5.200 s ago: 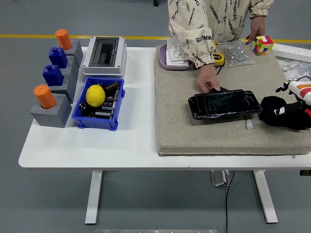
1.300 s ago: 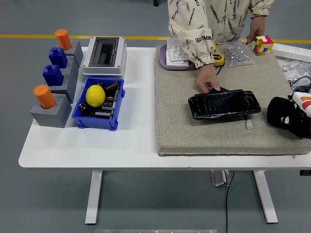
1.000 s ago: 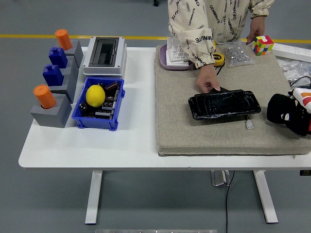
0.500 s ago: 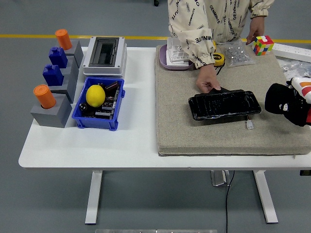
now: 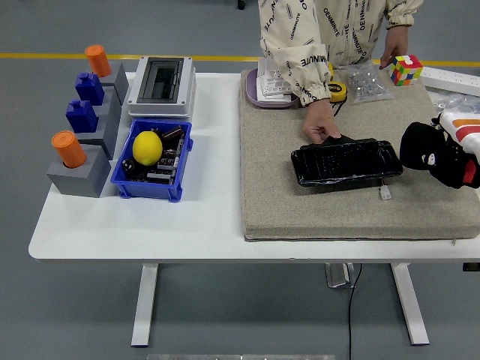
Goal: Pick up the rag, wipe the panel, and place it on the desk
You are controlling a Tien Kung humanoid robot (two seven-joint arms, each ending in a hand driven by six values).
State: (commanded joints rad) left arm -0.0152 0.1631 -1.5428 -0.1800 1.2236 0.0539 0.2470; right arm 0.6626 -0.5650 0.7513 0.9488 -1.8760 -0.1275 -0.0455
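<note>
Pick looks done – right hand clamped on the black rag, just right of the panel a person's hand steadies – wipe + drop on tabletop still to do.

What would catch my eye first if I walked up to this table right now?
Probably the shiny black panel in the middle of the beige mat, with a person's hand pinning its far edge. Just to its right, the robot's right hand clutches a black rag. On the left side, a bright yellow lemon sits in a blue bin.
</note>
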